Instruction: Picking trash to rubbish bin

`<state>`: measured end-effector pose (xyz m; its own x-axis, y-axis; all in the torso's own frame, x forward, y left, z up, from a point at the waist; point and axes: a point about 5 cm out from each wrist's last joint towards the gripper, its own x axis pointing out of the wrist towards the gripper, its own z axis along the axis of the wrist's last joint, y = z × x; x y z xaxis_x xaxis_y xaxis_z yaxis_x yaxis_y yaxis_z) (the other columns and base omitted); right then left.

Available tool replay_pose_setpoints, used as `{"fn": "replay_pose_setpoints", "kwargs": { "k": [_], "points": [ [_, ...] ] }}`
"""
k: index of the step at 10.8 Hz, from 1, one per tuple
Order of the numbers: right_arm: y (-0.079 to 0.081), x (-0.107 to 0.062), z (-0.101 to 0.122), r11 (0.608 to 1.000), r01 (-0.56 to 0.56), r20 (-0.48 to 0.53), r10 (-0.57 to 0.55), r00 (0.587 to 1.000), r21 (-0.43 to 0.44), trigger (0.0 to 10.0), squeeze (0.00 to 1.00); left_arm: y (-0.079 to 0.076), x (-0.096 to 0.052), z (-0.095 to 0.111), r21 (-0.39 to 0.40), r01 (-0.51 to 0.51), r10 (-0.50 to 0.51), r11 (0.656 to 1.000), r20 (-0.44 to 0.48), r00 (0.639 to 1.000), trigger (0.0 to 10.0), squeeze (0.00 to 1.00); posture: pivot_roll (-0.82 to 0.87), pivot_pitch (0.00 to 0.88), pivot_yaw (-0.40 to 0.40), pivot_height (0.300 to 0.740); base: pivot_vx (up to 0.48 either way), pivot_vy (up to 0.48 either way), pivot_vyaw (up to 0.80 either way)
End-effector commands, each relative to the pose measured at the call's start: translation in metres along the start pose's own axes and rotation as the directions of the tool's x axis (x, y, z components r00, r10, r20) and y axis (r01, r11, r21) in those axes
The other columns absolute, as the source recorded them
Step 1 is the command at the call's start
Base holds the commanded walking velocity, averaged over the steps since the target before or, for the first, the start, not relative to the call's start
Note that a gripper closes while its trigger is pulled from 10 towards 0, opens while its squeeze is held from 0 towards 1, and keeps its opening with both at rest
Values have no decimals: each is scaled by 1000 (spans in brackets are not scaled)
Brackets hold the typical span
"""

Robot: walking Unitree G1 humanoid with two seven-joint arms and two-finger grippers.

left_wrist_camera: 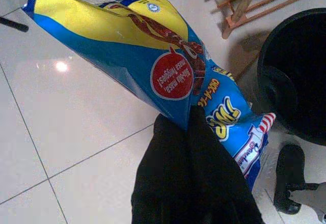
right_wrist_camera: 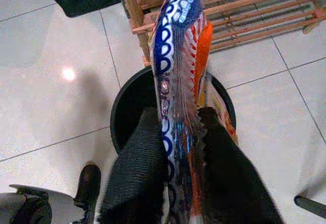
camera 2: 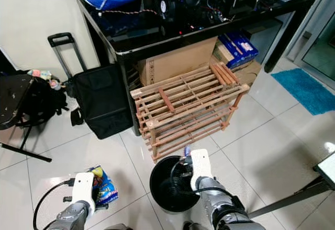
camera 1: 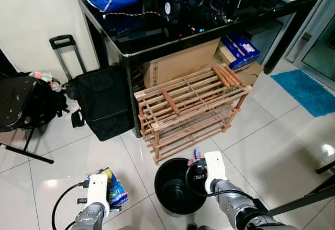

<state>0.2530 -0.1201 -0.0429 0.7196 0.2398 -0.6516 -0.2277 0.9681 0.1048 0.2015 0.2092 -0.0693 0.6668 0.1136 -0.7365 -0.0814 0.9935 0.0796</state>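
Observation:
A round black rubbish bin (camera 1: 175, 191) stands on the white tiles in front of the wooden rack. My right gripper (right_wrist_camera: 178, 127) is shut on a blue, white and orange wrapper (right_wrist_camera: 181, 56), held right above the bin's (right_wrist_camera: 127, 109) opening; the wrapper's tip (camera 1: 197, 154) peeks out over the bin's far rim. To the left of the bin, my left gripper (left_wrist_camera: 186, 122) is shut on a blue and yellow snack bag (left_wrist_camera: 147, 61), also seen as a crumpled bag (camera 1: 115, 188) beside my left wrist, above the floor.
A wooden slatted shoe rack (camera 1: 191, 107) stands just behind the bin, under a black desk (camera 1: 157, 36) with cardboard boxes. A black trolley bag (camera 1: 102, 104) and a black chair (camera 1: 21, 110) are to the left. A blue mat (camera 1: 306, 89) lies at right.

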Motion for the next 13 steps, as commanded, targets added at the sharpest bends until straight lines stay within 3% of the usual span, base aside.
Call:
{"fn": "replay_pose_setpoints", "kwargs": {
  "k": [1,6,7,8,13],
  "points": [
    [-1,-1,-4,1000,-7,-14,7,1000,-2,10000,1000,1,0,0,16,4,-4,1000,-2,1000,10000,0,128,97,-24,740,0,0,0],
    [-1,0,0,1000,-20,0,20,1000,1,10000,1000,3,0,2,18,-6,6,1000,-2,1000,10000,0,131,86,-24,740,0,0,0],
    [0,0,-1,1000,-24,-4,24,1000,-9,10000,961,3,1,3,18,-7,7,1000,3,1000,10000,0,130,85,-24,740,0,0,0],
    [0,-1,-2,1000,-21,-8,21,1000,-13,10000,0,3,1,4,18,-7,7,1000,5,1000,10000,0,130,84,-24,740,0,0,0],
    [-10,-4,-11,1000,17,-27,-17,999,0,10000,0,2,2,6,20,-6,5,1000,7,1000,10000,0,121,76,-20,740,0,0,0]
  ]
}}
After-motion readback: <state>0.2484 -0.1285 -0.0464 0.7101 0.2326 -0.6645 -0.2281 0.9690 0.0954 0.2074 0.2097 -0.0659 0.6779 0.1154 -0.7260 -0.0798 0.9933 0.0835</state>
